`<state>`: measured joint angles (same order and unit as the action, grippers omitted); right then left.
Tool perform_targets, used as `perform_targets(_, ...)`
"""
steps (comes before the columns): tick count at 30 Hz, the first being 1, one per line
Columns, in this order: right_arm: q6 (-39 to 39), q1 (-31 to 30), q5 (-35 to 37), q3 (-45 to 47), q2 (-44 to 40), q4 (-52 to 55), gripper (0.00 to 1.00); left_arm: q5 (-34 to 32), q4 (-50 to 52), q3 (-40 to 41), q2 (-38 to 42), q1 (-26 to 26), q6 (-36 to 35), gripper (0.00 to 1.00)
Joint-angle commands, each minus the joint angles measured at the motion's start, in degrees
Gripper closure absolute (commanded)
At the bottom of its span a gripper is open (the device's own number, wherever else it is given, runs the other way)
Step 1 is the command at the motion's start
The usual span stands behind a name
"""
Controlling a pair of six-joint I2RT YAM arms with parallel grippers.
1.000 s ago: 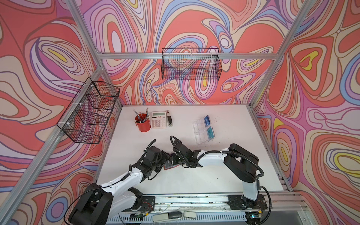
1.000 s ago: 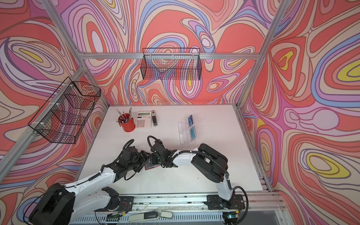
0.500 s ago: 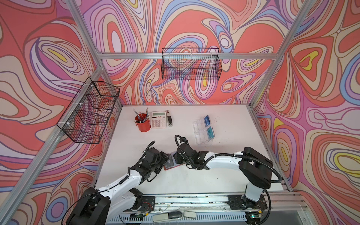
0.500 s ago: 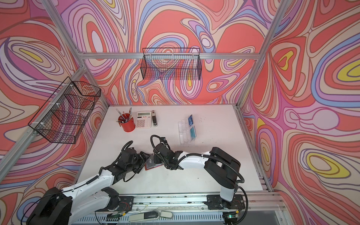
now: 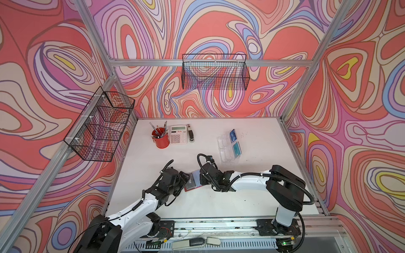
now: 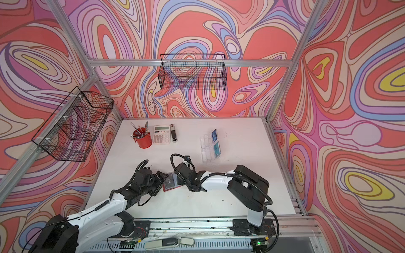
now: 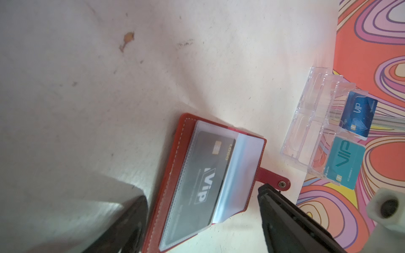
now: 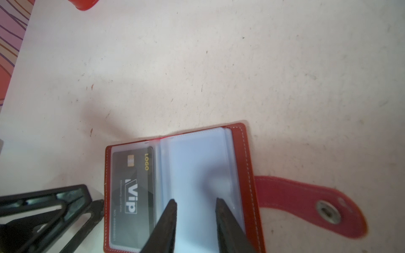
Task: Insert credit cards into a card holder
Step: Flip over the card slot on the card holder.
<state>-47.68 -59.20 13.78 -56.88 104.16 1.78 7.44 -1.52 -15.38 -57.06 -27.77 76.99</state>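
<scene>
I am watching a booth whose walls [image 5: 219,28] are swirling with red, pink, lilac and blue bands between aluminium posts. On the left wall a black tiered wire basket [image 5: 100,127] is hanging, and a second wire basket [image 5: 215,72] is hanging on the back wall.

The white table [image 5: 252,197] is showing scuffs, dark specks and one brownish stain [image 7: 127,39]. Along its far edge a red pen cup [image 5: 161,140], a calculator [image 5: 179,134] and a stapler [image 5: 191,133] are standing side by side.

Nearer me, the left gripper [image 7: 200,197] is sitting low with its fingers spread wide, straddling the card holder [image 8: 197,157]. I cannot tell whether either finger is touching it. The card holder is lying open and flat near the middle of the table, between the two grippers, with its snap tab [image 8: 306,203] resting on the table beyond the cover.

A grey card [image 8: 131,188] marked "Vip" is sitting inside a clear sleeve on the half nearer the left gripper. The right gripper [image 8: 196,201] is hovering over the other half's sleeves. Its fingers are parted by a narrow gap, with nothing pinched between them.

Further right and farther back, a clear acrylic stand [image 5: 223,149] is holding a blue card [image 5: 232,135] and a teal card [image 5: 236,150] — well apart from the holder.
</scene>
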Motion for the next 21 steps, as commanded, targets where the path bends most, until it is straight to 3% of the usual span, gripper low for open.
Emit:
perform_targets(1,-1.0,0.2,2.1,0.6,1.6,1.2,0.68,-1.1,2.1,0.9,0.4,-0.1,1.0,0.17)
perform_targets(21,-1.1,0.2,4.6,-0.6,3.6,3.7,0.67,-1.2,2.0,1.1,0.9,-0.1,1.0,0.17)
